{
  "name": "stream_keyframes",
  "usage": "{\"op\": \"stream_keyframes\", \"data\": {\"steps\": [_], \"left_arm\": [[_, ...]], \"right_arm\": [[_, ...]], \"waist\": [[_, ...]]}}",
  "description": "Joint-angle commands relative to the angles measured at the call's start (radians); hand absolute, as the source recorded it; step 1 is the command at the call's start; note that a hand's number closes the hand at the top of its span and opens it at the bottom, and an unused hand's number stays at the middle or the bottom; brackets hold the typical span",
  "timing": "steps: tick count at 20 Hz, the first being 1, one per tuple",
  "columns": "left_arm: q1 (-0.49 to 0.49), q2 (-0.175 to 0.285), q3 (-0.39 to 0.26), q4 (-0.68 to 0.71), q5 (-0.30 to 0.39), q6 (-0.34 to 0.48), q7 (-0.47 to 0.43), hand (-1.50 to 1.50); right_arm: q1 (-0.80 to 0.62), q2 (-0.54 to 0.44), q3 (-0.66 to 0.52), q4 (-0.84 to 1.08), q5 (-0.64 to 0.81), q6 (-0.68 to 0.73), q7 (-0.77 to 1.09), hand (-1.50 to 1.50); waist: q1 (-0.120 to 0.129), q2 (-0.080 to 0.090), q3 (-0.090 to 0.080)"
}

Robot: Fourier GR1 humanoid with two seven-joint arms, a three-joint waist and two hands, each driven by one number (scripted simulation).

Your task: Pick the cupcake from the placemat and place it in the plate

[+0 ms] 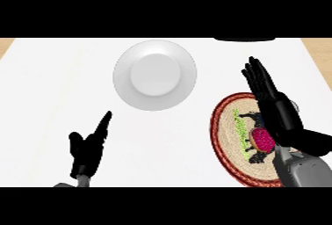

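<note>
1. One plate [123,74]: round, white and glossy, with a broad rim and a raised-looking centre. It lies toward the far edge of the surface [52,88], about midway across.
2. One placemat [224,132]: round and woven, straw-coloured with a dark red border and a green and black print. It lies toward the right edge, on the near side.
3. One cupcake [262,138]: small, with a speckled pink-red top. It sits on the placemat, well apart from the plate.
4. Two black hands on grey forearms. The right hand [282,114] is open with its fingers straight, held over the placemat just beside the cupcake and partly covering it. It grips nothing.
5. The left hand [88,149] rests open near the near edge at the left, fingers up.
</note>
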Motion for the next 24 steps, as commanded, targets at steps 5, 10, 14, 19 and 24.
{"op": "stream_keyframes", "data": {"steps": [5,10,14,19,24], "left_arm": [[-0.071,0.11,0.056,-0.041,-0.096,0.014,-0.113,0.0],[-0.048,0.088,0.017,-0.047,-0.094,0.035,-0.115,0.0],[-0.069,0.123,0.037,-0.069,-0.068,0.017,-0.108,0.0],[-0.073,0.139,0.046,-0.038,-0.044,0.002,-0.134,0.0],[-0.045,0.155,0.042,-0.04,-0.032,0.009,-0.161,0.0]], "right_arm": [[-0.012,0.103,-0.12,0.124,-0.003,-0.248,0.207,1.5],[0.046,0.049,-0.201,0.169,0.281,-0.568,0.176,-1.5],[0.102,0.151,-0.101,0.152,0.42,-0.707,0.107,-1.5],[0.161,0.178,-0.042,0.141,0.59,-0.828,0.148,-1.5],[0.259,0.165,-0.037,0.096,0.706,-0.854,0.244,-1.5]], "waist": [[0.037,-0.006,0.009],[0.022,-0.014,0.008],[0.032,-0.016,0.009],[0.019,-0.017,0.006],[0.01,-0.021,0.004]]}}
